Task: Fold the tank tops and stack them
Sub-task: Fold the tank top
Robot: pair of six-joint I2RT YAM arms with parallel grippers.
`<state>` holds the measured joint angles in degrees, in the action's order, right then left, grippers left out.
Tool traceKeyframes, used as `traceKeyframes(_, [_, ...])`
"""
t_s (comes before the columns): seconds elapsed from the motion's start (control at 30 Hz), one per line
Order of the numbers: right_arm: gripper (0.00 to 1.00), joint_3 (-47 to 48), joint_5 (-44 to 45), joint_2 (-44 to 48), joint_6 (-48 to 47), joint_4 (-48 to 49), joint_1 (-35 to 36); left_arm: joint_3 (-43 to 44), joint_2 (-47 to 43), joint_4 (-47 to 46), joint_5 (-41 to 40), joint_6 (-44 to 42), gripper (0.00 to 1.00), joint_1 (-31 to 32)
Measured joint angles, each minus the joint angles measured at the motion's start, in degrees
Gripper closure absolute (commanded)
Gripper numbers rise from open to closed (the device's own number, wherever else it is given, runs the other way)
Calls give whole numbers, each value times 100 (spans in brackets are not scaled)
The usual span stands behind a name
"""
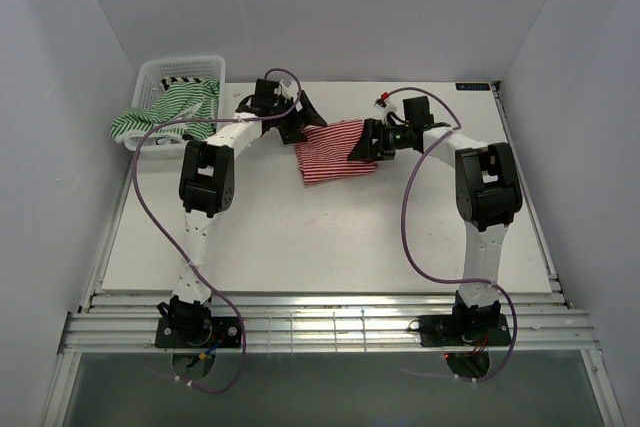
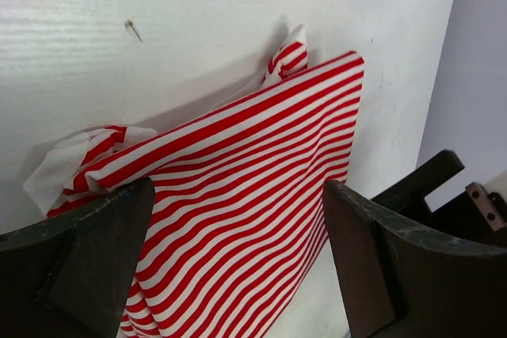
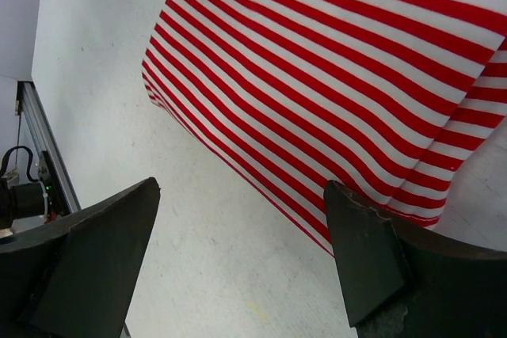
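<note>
Top external view: white mesh basket (image 1: 150, 69) sitting far left on table (image 1: 330, 237); green-and-white tank top (image 1: 170, 112) draping over its left rim, black-and-white tank top (image 1: 180, 80) seemingly lying inside, mostly hidden. Left gripper (image 1: 298, 123) hovering at far left edge of red-and-white tank top (image 1: 335, 155), jaws standing wide apart, gripping nothing. Red-and-white tank top lying folded flat at far centre of table. Right gripper (image 1: 362, 144) hanging over its right edge, jaws spread wide, holding nothing.
</note>
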<state>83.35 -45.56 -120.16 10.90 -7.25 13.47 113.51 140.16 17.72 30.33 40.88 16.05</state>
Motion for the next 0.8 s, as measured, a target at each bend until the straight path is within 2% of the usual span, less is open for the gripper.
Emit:
traceKeyframes(0.2, [10, -179, 2, -31, -170, -50, 0, 518, 286, 72, -192, -20, 2, -76])
traceKeyframes(0.57, [10, -118, 61, -129, -284, -326, 2, 551, 374, 15, 243, 61, 2, -201])
traceKeyframes(0.8, [10, 72, 608, 96, -278, -610, 4, 391, -160, 175, 317, -120, 2, -188])
